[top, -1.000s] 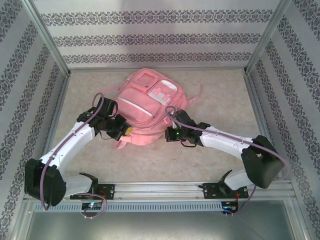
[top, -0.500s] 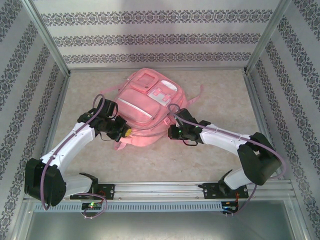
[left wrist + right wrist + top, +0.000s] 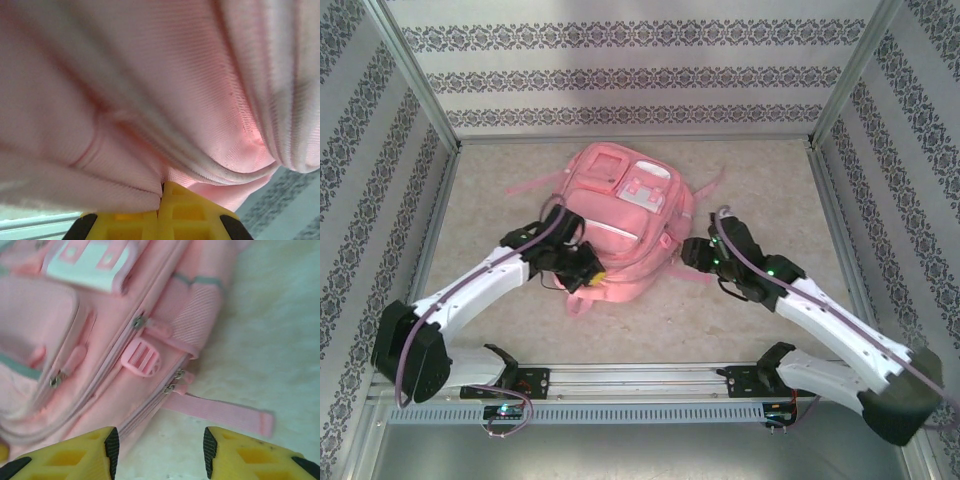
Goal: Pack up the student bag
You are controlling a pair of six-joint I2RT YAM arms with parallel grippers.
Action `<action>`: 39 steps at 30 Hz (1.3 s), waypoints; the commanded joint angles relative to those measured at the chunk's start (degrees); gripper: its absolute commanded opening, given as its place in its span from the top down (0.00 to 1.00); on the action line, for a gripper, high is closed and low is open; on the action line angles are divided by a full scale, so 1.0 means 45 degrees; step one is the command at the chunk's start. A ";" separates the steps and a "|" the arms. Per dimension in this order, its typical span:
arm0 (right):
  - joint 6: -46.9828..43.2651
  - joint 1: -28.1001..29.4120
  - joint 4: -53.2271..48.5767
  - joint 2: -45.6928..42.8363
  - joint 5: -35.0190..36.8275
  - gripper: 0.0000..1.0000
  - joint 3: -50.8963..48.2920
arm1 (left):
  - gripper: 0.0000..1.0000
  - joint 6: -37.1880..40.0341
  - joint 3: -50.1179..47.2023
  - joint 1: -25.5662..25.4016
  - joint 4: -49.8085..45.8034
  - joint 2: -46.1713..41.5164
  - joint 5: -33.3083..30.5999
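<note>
Top external | left claw (image 3: 595, 274) clamped on student bag (image 3: 620, 195) fabric | right claw (image 3: 688, 255) open, beside it

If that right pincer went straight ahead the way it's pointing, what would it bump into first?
Most likely the student bag: the right pincer, jaws apart, faces its side by the zipper pulls, next to a loose pink strap. Depth is hard to judge.

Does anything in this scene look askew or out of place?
The student bag lies flat but turned at an angle to the table's edges. The left gripper is shut on a bunched fold of its fabric, and one loose strap trails onto the table.
</note>
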 commanded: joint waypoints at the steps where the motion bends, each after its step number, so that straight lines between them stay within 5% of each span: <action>1: 0.0677 -0.0052 -0.2685 -0.0664 0.2520 0.50 0.0274 | 0.96 0.1447 0.0896 -0.1655 0.0187 0.1164 0.0725; 10: 0.0171 -0.0074 -0.3450 -0.2825 0.2439 0.50 -0.0371 | 0.85 0.2226 0.2340 -0.4492 0.0478 0.3959 0.0924; 14: -0.0265 -0.0094 -0.3726 -0.3280 0.2564 0.50 -0.0441 | 0.85 0.2306 0.2728 -0.4876 0.0366 0.4074 0.0579; 20: -0.0911 -0.0114 -0.3548 -0.3325 0.2948 0.47 -0.0177 | 0.67 0.3070 0.3677 -0.5197 -0.0398 0.4579 0.0665; 21: -0.0982 -0.0106 -0.3685 -0.3207 0.3106 0.38 0.0042 | 0.62 0.3232 0.3766 -0.5197 -0.0470 0.4533 0.0703; 22: -0.1096 -0.0122 -0.3849 -0.3029 0.3175 0.05 0.0320 | 0.55 0.3459 0.3977 -0.5209 -0.0723 0.4475 0.0618; 24: -0.1463 -0.0112 -0.4076 -0.2640 0.3049 0.02 0.0904 | 0.41 0.4083 0.4702 -0.5264 -0.1643 0.4301 0.0116; 25: -0.1720 -0.0101 -0.4086 -0.2478 0.2849 0.02 0.1153 | 0.10 0.4527 0.5100 -0.5275 -0.2010 0.4161 -0.0056; 26: -0.1918 -0.0100 -0.4094 -0.2370 0.2771 0.02 0.1359 | 0.01 0.4932 0.5430 -0.5275 -0.2210 0.4000 -0.0133; 30: -0.2152 -0.0085 -0.3818 -0.2131 0.3122 0.02 0.1598 | 0.01 0.6782 0.6481 -0.4684 -0.2312 0.2694 -0.1535; 33: -0.1947 -0.0140 -0.2432 -0.1910 0.3937 0.02 0.0907 | 0.01 0.7346 0.5419 -0.3132 -0.1094 0.1050 -0.3651; 35: -0.3566 -0.0169 -0.0030 -0.1736 0.3244 0.02 -0.0068 | 0.01 0.8076 0.4494 -0.1893 -0.0480 0.0041 -0.5340; 38: -0.5030 -0.0222 0.2918 -0.1620 0.3372 0.02 -0.1175 | 0.01 1.1638 0.1683 -0.0492 0.2610 -0.1948 -0.6752; 39: -0.5489 -0.0251 0.3756 -0.1582 0.3454 0.02 -0.1485 | 0.01 1.3064 0.0486 -0.0343 0.3766 -0.2685 -0.8201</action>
